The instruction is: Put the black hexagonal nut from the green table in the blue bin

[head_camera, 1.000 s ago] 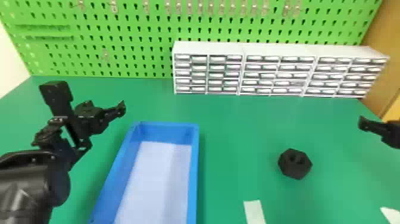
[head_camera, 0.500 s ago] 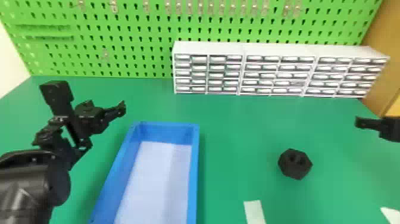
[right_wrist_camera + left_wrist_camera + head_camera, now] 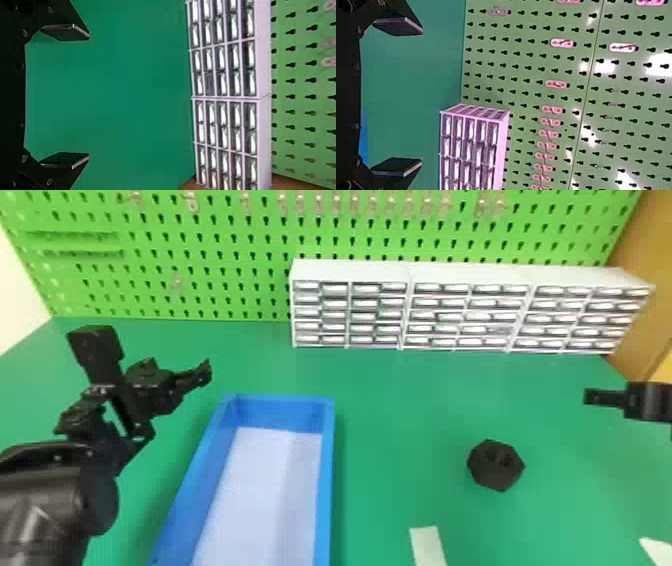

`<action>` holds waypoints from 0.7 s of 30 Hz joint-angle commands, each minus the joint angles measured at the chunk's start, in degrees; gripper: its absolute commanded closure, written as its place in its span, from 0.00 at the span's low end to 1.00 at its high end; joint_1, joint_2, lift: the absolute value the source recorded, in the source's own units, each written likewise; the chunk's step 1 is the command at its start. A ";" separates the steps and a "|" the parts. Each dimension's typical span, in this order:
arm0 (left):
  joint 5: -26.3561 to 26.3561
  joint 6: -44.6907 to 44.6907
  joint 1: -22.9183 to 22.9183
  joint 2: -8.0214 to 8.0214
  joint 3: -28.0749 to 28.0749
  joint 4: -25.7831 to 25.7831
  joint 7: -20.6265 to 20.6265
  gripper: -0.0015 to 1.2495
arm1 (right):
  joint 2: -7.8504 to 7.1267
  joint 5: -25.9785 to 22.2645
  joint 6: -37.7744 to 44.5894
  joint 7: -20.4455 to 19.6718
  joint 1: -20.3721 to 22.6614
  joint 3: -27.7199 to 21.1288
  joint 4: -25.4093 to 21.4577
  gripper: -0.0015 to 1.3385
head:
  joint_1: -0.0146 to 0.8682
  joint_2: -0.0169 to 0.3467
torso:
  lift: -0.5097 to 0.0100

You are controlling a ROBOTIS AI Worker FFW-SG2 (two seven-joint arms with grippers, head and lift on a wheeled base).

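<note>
Gaping wide & empty, your L gripper (image 3: 204, 372) & R gripper (image 3: 590, 397) hang; blk hex nut (image 3: 496, 477), hole up, sits on grn table (image 3: 400, 430), approx 8 o'clock from R gripper, 3 o'clock from blue bin (image 3: 325, 490).

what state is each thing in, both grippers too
left gripper: open, holding nothing
right gripper: open, holding nothing
black hexagonal nut: on the green table, outside the bin
blue bin: open-topped, white inside, nut not in it
drawer cabinet: upright, drawers look shut
white strip: flat on the table
</note>
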 commanded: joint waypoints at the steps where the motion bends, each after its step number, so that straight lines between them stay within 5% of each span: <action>1: -0.04 0.00 0.00 0.00 0.00 0.00 0.00 0.10 | -0.10 2.47 5.72 0.00 -1.76 1.76 0.09 0.17 | 0.77 0.14 | 0.79; 12: -0.04 0.00 -0.09 0.09 0.00 0.00 0.00 0.10 | -0.10 3.35 13.19 0.00 -4.83 4.40 3.69 0.17 | 0.77 0.14 | 0.79; 21: -0.04 0.00 -0.18 0.09 -0.08 0.00 0.00 0.10 | 1.57 3.27 11.69 0.00 -5.98 5.54 6.41 0.17 | 0.77 0.14 | 0.79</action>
